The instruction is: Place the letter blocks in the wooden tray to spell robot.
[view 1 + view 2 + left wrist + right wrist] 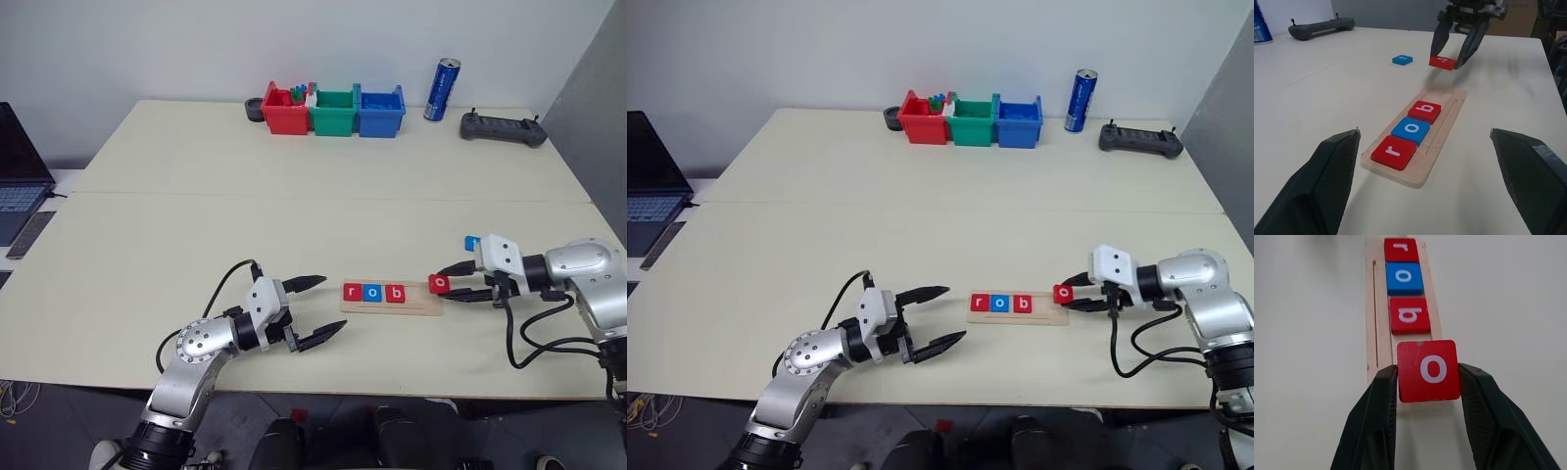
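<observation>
Right gripper (1427, 377) clamped on red "o" block (1428, 369) above wooden tray (421, 305) end; left gripper (318, 313) wide, empty.

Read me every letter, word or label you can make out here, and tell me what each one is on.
"r": red tile, first in the wooden tray.
"o": blue tile, second in the tray.
"b": red tile, third.
"o": red tile held in the right gripper.
Loose blue tile: letter unreadable.
Blue can: print too small to read.
</observation>
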